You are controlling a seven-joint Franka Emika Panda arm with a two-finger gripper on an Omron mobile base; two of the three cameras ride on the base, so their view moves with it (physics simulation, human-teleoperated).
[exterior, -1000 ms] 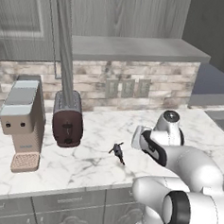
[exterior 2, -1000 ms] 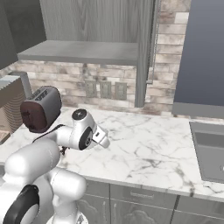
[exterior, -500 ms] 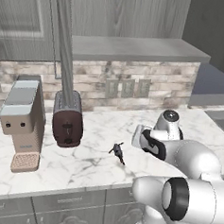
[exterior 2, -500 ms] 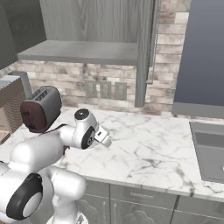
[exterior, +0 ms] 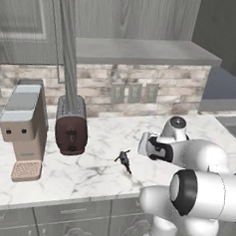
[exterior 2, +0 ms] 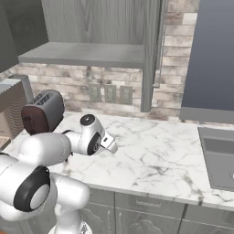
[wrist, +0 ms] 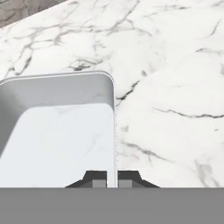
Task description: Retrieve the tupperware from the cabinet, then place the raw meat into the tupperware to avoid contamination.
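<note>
Toaster (exterior: 71, 125) beside coffee machine (exterior: 23, 126) — cabinet (exterior: 122, 20) above.

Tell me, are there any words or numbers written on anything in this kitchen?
There is nothing clear enough to read here.
Coffee machine: two dark dots and a small word or logo on the front, too blurred to read.
Toaster: a small pale mark on its dark end, too small to read.
Wall switches: blank plates.
Clear container at the gripper: no label.
Cabinet and marble counter: no writing.
</note>
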